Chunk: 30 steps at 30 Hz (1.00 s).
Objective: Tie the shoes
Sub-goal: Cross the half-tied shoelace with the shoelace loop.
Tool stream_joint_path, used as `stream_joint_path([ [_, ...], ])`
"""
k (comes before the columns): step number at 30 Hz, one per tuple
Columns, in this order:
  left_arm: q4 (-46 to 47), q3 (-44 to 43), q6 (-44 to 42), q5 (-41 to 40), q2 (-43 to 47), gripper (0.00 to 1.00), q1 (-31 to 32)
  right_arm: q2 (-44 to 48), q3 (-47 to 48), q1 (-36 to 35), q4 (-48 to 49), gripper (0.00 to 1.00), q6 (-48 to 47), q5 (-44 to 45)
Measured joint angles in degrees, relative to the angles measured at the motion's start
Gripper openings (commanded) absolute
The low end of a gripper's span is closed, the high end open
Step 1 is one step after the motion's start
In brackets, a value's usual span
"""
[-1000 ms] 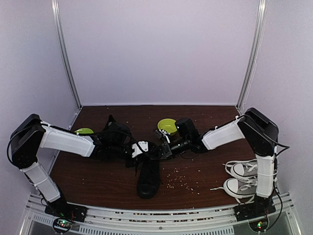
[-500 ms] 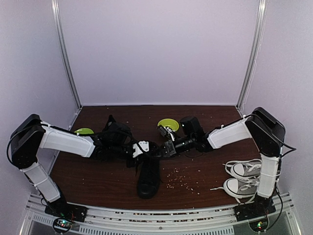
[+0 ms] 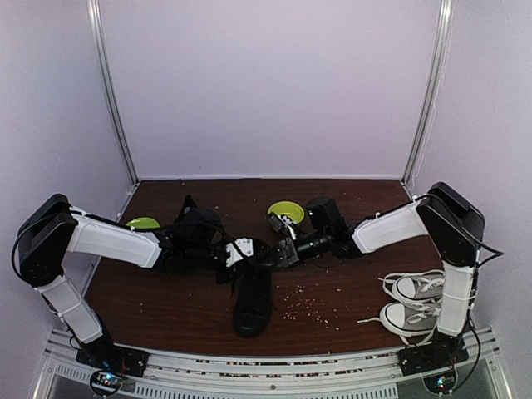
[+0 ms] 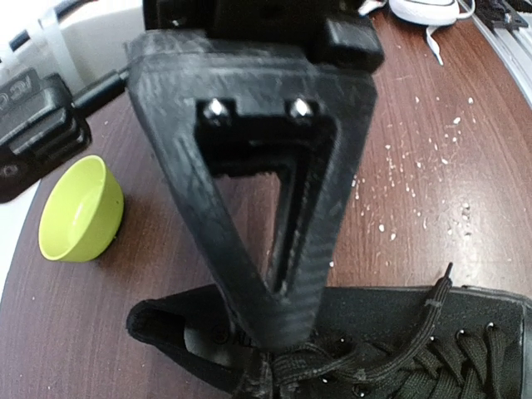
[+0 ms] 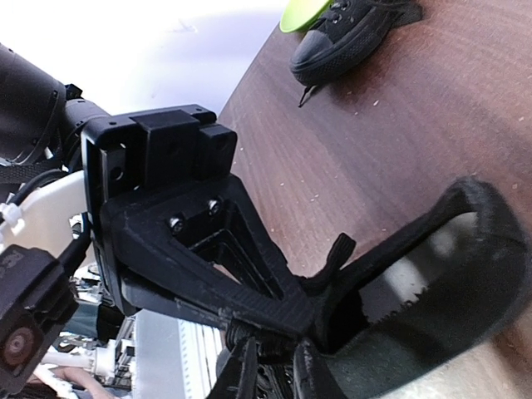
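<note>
One black shoe point(image 3: 252, 303) lies in the middle of the table, toe towards the near edge. It also shows in the left wrist view point(image 4: 465, 320) and the right wrist view point(image 5: 486, 212). The second black shoe point(image 3: 198, 223) lies behind the left arm, also far off in the right wrist view point(image 5: 345, 37). My left gripper point(image 3: 247, 248) point(image 4: 281, 328) is shut on the black lace point(image 4: 366, 357) at the shoe's top eyelets. My right gripper point(image 3: 278, 252) point(image 5: 312, 320) is shut on the lace beside the shoe's opening, and a lace end point(image 5: 337, 252) sticks out past its tips. The two grippers nearly touch.
A green bowl point(image 3: 285, 214) point(image 4: 79, 212) stands just behind the right gripper. Another green bowl point(image 3: 143, 223) sits at the far left. Grey-and-white sneakers point(image 3: 416, 303) lie by the right arm's base. Pale crumbs point(image 3: 307, 307) are scattered right of the shoe.
My right arm has moved slightly right. The left gripper and the shoe have barely moved.
</note>
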State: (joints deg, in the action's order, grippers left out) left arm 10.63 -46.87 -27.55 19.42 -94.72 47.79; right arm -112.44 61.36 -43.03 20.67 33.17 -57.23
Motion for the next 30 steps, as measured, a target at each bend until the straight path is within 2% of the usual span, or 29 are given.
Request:
stream_joint_path([
  [16, 9.0, 5.0, 3.1, 0.8, -1.1, 0.00, 0.0, -1.9, -4.3, -0.3, 16.2, 0.17, 9.5, -1.0],
  [23, 12.8, 6.3, 3.3, -0.2, -1.7, 0.00, 0.0, -1.9, -5.5, 0.0, 12.4, 0.26, 5.7, 0.6],
  [30, 15.6, 7.4, 3.3, -0.4, -1.9, 0.00, 0.0, -1.9, -5.5, 0.0, 12.0, 0.24, 4.6, 1.9],
])
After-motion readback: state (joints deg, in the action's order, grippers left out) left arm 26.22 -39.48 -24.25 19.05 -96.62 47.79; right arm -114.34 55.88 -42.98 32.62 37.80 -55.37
